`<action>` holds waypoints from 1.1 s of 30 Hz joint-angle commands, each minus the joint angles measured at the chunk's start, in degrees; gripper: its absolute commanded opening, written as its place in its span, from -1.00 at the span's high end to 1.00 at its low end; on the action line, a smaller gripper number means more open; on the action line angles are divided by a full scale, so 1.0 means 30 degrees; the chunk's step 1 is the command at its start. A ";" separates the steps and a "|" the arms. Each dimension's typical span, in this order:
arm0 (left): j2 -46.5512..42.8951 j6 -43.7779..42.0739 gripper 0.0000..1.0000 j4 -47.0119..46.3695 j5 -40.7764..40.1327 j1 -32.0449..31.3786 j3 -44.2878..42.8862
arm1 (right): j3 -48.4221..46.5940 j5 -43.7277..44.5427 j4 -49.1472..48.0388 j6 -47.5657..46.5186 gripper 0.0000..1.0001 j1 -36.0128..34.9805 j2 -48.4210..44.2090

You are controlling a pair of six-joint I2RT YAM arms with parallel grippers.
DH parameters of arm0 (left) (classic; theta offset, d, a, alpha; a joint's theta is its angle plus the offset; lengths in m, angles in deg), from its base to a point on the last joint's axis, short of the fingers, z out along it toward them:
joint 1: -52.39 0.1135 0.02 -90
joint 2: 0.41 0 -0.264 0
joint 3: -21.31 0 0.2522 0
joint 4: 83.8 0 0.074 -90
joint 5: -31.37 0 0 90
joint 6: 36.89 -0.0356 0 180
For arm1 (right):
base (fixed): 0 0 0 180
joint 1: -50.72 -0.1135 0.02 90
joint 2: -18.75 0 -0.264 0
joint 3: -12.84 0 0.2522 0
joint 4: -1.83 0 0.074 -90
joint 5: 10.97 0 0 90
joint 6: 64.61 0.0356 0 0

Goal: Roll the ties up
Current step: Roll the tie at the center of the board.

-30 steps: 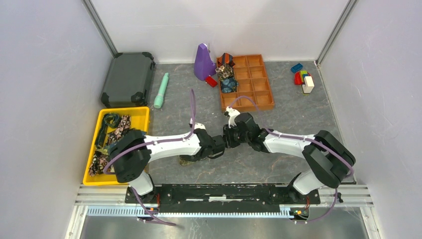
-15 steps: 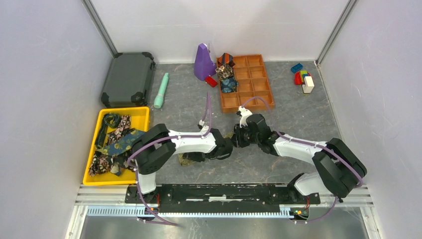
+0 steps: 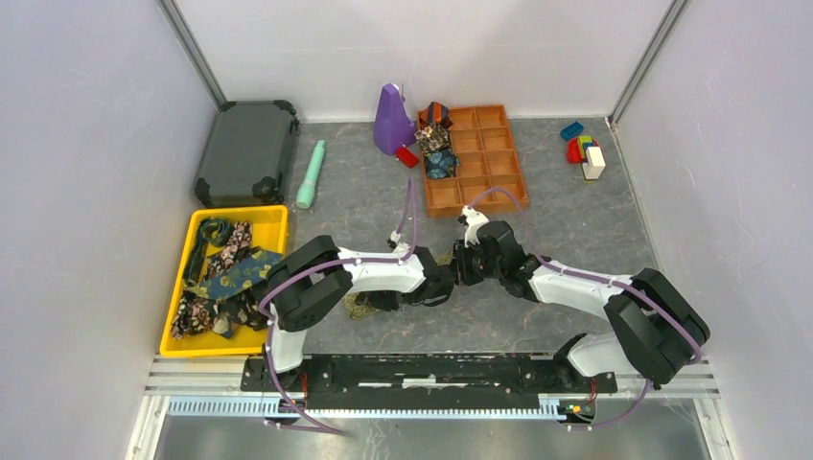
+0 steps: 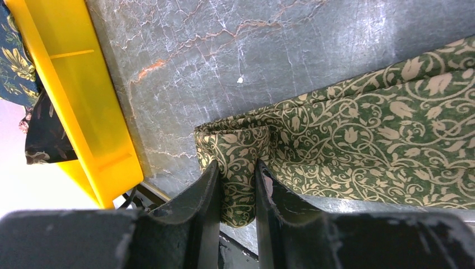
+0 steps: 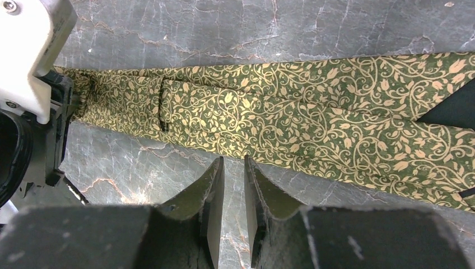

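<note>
Left tool (image 4: pixel 238 175) pinches tie (image 4: pixel 364 129) (marbled table (image 4: pixel 224 56)).

Left wrist camera: close above folded end of green tie (image 4: pixel 347 140), facing down; yellow bin (image 4: pixel 95 112) left of tie. Right wrist camera: close above tie's middle stretch, facing down. Top camera: high, behind arm bases, whole table (image 3: pixel 575 220) around tie. All views share tie.

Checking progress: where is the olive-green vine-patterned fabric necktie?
Top view: necktie on the grey table, right of the yellow plastic bin, its folded end in the left gripper.
</note>
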 commanded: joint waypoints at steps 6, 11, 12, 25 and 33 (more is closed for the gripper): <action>-0.0694 0.0372 0.09 -0.2031 0.0493 -0.0114 -0.0513 | 0.0048 -0.0383 -0.0428 -0.0246 0.49 0.0054 -0.0501; -0.1347 0.0429 0.00 -0.1918 0.0442 -0.0117 -0.0535 | -0.0257 -0.0444 -0.0281 -0.0189 0.48 0.0068 -0.0598; -0.1536 0.0507 -0.01 -0.1831 0.0407 -0.0112 -0.0545 | -0.0299 -0.0443 -0.0231 -0.0194 0.48 0.0070 -0.0566; -0.4700 0.0679 -0.24 -0.1548 0.0083 -0.0114 0.0037 | -0.1297 -0.0904 -0.0134 0.0251 0.45 -0.0105 -0.0472; -0.9067 0.0502 -0.30 -0.2691 0.0297 -0.0024 0.2636 | -0.2580 -0.0781 0.0018 0.0414 0.40 -0.1611 0.0059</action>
